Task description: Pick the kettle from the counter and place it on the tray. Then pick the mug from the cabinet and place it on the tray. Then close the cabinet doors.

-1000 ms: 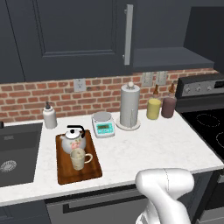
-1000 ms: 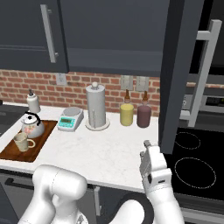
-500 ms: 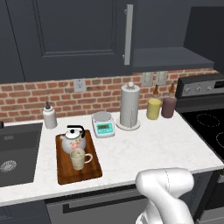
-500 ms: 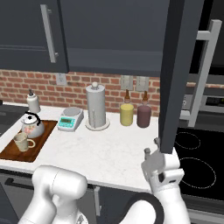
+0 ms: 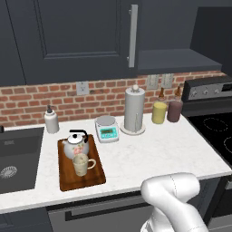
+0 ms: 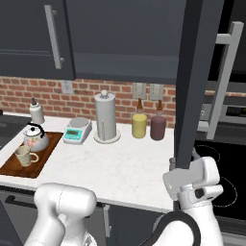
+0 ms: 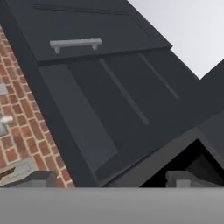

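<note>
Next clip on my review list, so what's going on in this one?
The kettle and the mug already sit on the tray on the counter. The cabinet's right door stands open, edge-on in the right base view, and the robot's hand is up at its lower edge, seemingly working on closing it. The left door looks shut.

No text, brand, number or sign can be read. The small white scale (image 5: 107, 129) has a greenish display panel (too small and blurred to make out), and the mug (image 5: 82, 164) carries only a faint, unreadable mark.
</note>
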